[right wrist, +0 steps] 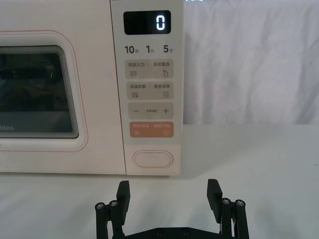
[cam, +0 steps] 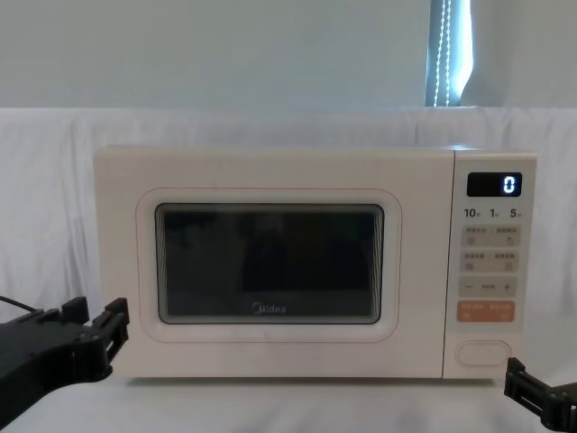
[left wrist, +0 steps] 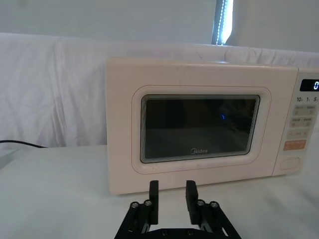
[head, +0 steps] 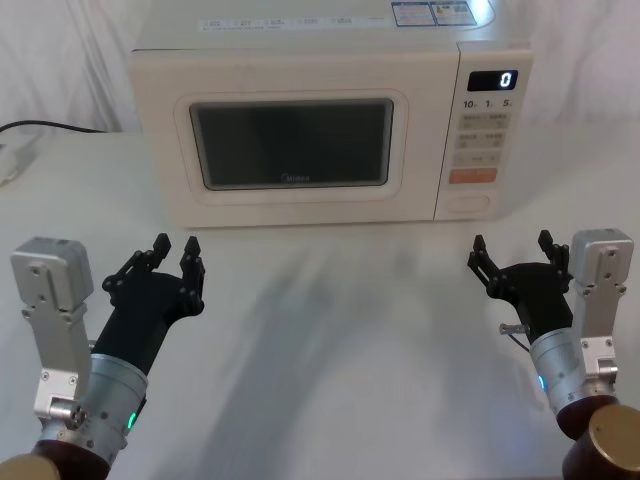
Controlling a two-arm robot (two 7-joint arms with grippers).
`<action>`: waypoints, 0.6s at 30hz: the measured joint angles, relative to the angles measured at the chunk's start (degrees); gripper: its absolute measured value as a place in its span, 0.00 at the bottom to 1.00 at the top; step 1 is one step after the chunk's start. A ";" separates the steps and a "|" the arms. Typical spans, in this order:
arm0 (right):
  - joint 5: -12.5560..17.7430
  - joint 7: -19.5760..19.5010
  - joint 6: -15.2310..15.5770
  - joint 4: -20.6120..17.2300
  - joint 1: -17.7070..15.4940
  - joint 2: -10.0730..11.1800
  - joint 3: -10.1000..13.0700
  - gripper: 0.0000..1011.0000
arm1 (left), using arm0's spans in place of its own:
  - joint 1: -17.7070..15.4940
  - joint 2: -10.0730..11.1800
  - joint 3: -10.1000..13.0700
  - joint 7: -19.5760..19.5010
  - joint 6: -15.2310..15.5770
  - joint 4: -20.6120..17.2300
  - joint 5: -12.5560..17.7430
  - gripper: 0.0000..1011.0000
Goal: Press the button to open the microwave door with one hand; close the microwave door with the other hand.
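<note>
the microwave door [head: 291, 150] is a wide cream panel taking up most of the oven's front, with a dark glass window shaped as a rounded rectangle, a thin rounded border line around it and a small "midea" logo at the bottom of the glass. it is shut, flush with the front and upright. the button [right wrist: 152, 159] is a large cream oval key with a thin outline, the biggest key on the control strip to the right of the door. it sits at the very bottom of that strip, directly under the orange rectangular key [right wrist: 152, 129], and nothing is touching it.
</note>
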 joint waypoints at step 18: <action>0.00 0.00 0.00 0.00 0.00 0.00 0.00 0.99 | -0.07 0.00 0.02 -0.06 -0.02 0.02 -0.02 0.89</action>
